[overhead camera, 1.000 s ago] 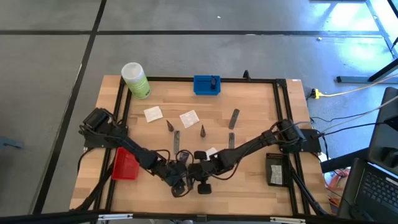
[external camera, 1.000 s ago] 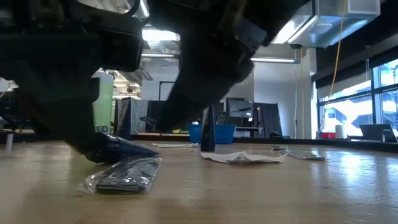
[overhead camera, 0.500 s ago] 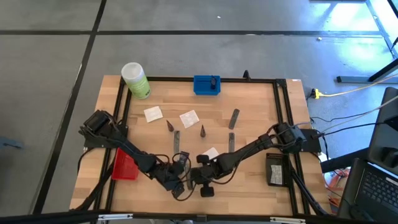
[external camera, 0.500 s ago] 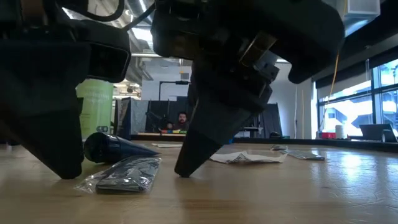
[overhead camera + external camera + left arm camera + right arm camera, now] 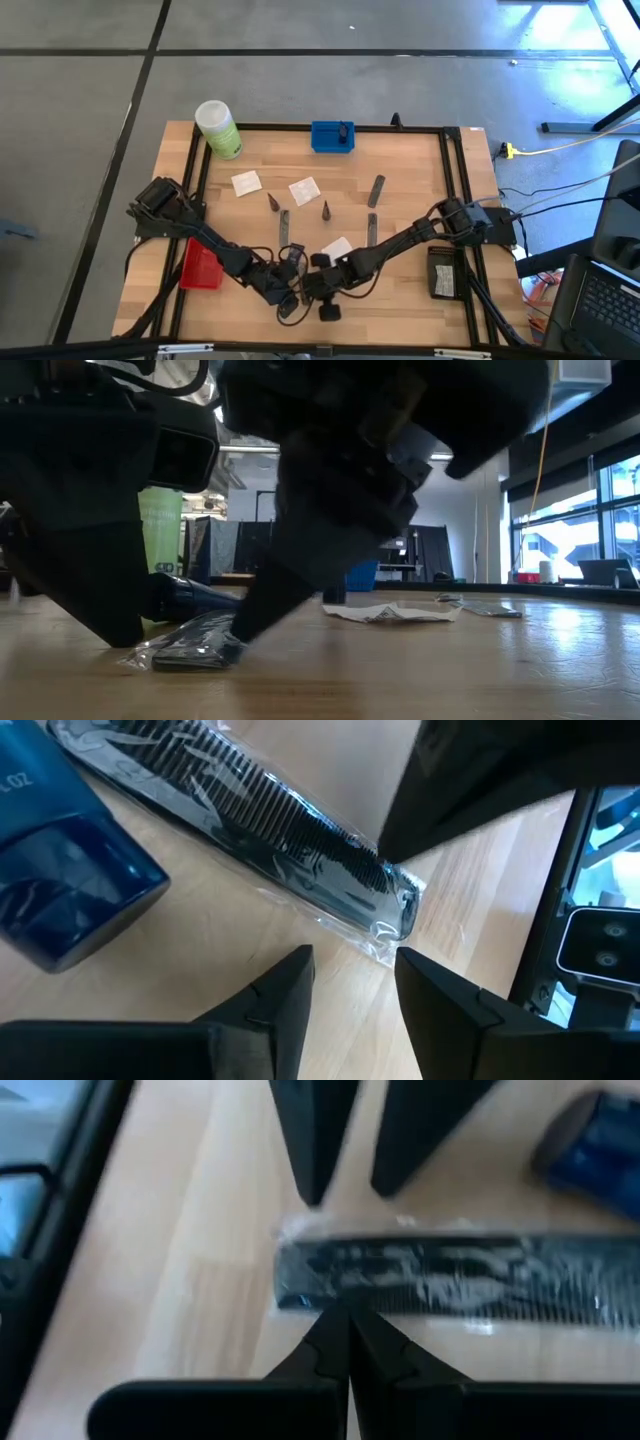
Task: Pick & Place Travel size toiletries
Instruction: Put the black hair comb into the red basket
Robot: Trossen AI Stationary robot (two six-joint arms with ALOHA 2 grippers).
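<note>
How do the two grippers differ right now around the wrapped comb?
The left gripper has its fingers parted beside the end of the clear packet; the right gripper is shut, its tips pressed together at the packet's edge. Neither plainly holds it. Both sit low at the table's front.

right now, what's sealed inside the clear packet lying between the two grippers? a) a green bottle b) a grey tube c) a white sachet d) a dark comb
d: the left wrist view shows rows of dark comb teeth through the clear packet, which lies beside the navy tube, with the left gripper open just short of it and the right gripper shut at its edge.
</note>
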